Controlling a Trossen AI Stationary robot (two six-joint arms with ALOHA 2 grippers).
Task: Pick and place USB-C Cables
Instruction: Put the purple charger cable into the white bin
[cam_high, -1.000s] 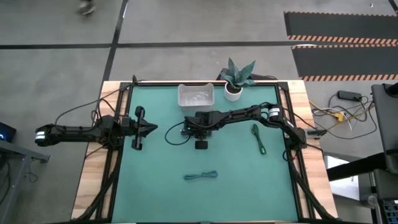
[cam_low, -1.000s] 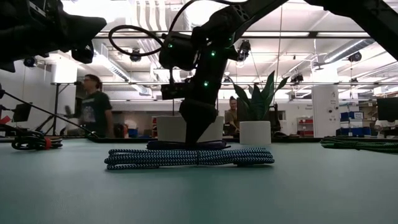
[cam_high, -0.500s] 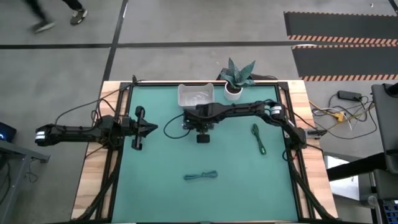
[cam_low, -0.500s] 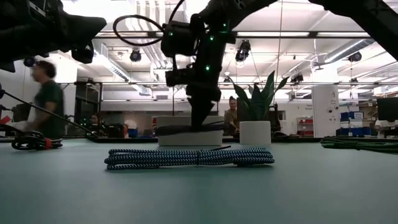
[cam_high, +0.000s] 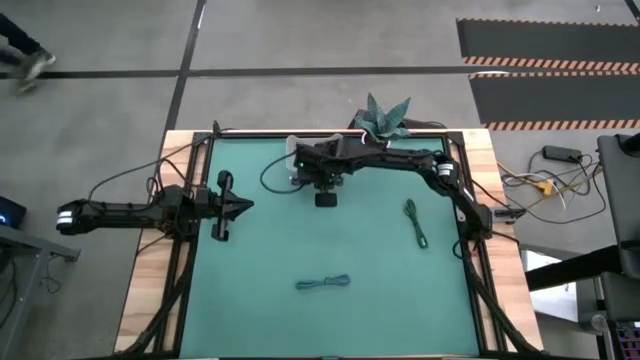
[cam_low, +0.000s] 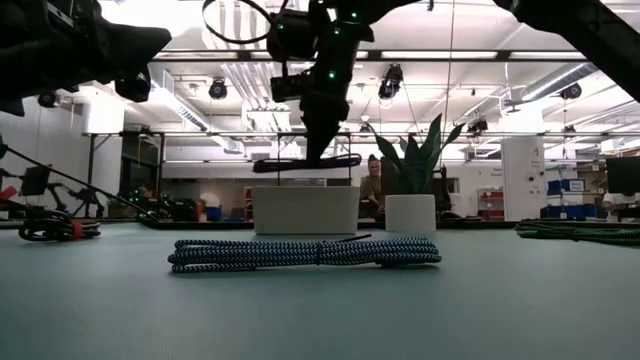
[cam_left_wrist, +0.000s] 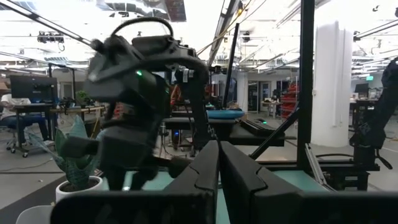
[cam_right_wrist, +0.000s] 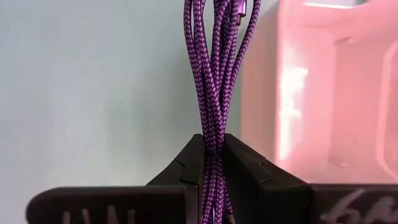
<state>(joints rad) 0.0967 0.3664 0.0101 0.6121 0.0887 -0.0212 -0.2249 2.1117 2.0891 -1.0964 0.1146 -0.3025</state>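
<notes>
Three cable bundles are in view. One, the dark cable bundle (cam_low: 306, 161), hangs level in the air, pinched at its middle by the fingers of the right gripper (cam_low: 318, 152) just above the white bin (cam_low: 305, 210) at the far edge of the tabletop (cam_high: 270, 250); the right wrist view shows the fingers (cam_right_wrist: 186, 163) clamped on its strands. The green cable (cam_high: 415, 222) lies on the right side of the tabletop, well apart. The teal-blue cable (cam_high: 323, 283) lies near the front centre. The left gripper (cam_high: 243, 206) waits at the left edge, fingers closed together, empty.
</notes>
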